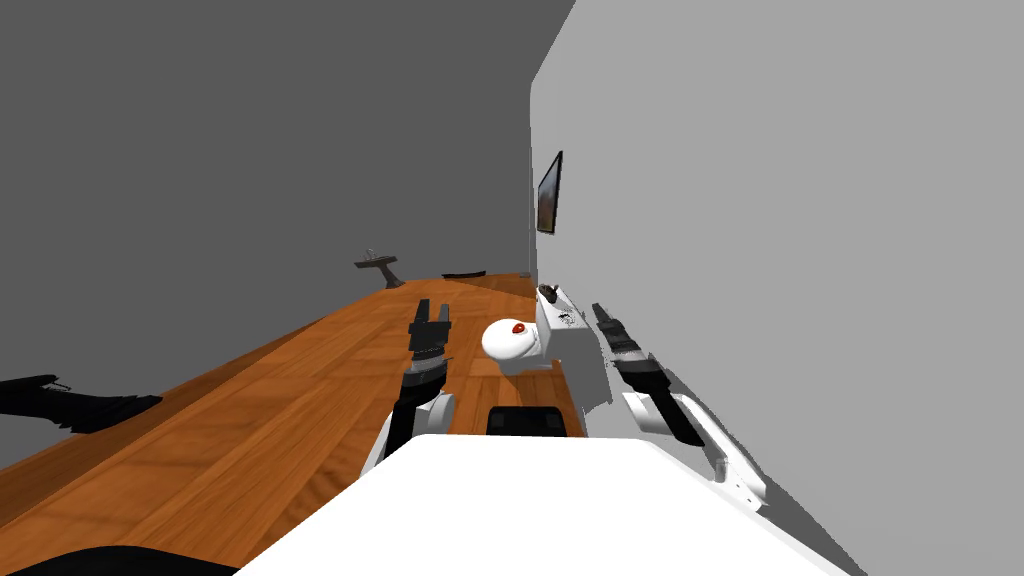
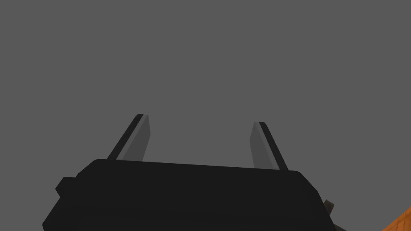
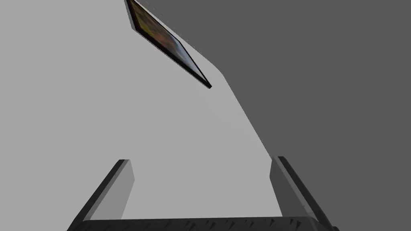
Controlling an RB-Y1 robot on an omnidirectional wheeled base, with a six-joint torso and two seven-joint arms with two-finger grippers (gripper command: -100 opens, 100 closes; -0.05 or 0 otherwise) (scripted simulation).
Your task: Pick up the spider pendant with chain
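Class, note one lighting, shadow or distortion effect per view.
Head view: wide lens slants the wooden floor; the right arm throws a shadow on the light grey wall. Left wrist view: left gripper flatly lit, no glare. Right wrist view: right gripper likewise.

Right gripper (image 3: 200, 159): we note its two light grey fingers (image 3: 118, 188) spread wide apart, rising from the dark body (image 3: 200, 225). Ahead of the claw a light grey wall (image 3: 80, 100) meets a darker grey wall (image 3: 321, 80). The seam between them runs down to one fingertip. Well beyond the tips a dark-framed picture (image 3: 168, 40) hangs on the lighter wall. We see it nearly edge-on, with a face of brownish orange and pale blue.
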